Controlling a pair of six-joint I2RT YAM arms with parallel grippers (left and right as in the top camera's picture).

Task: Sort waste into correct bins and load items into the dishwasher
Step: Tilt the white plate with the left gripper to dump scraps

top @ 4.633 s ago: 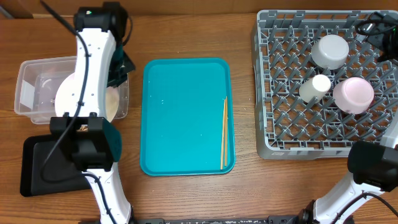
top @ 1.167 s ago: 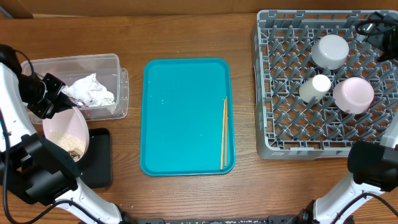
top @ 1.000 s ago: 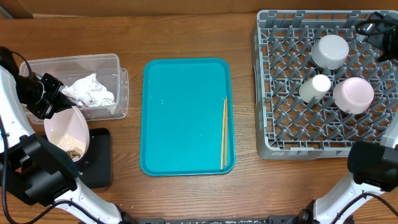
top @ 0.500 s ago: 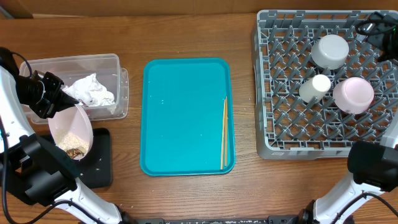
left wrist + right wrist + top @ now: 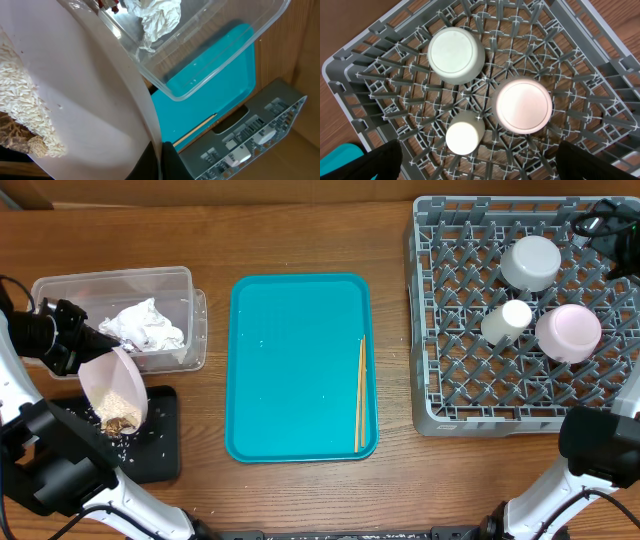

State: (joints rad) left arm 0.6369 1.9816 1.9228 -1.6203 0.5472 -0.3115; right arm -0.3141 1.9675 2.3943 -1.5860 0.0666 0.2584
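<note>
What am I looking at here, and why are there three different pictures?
This is a robot with two arms at a wooden table. One picture looks down from above; the other two come from small cameras on each wrist. The left hand is shut on the rim of a pale bowl, tipped over a black tray where rice grains lie scattered. Beside it a clear tub holds crumpled napkins. In the middle a teal tray carries chopsticks. On the right, a grey rack holds a grey bowl and a pink bowl, both upside down, and a white cup. The right hand hangs open above them, holding nothing.
</note>
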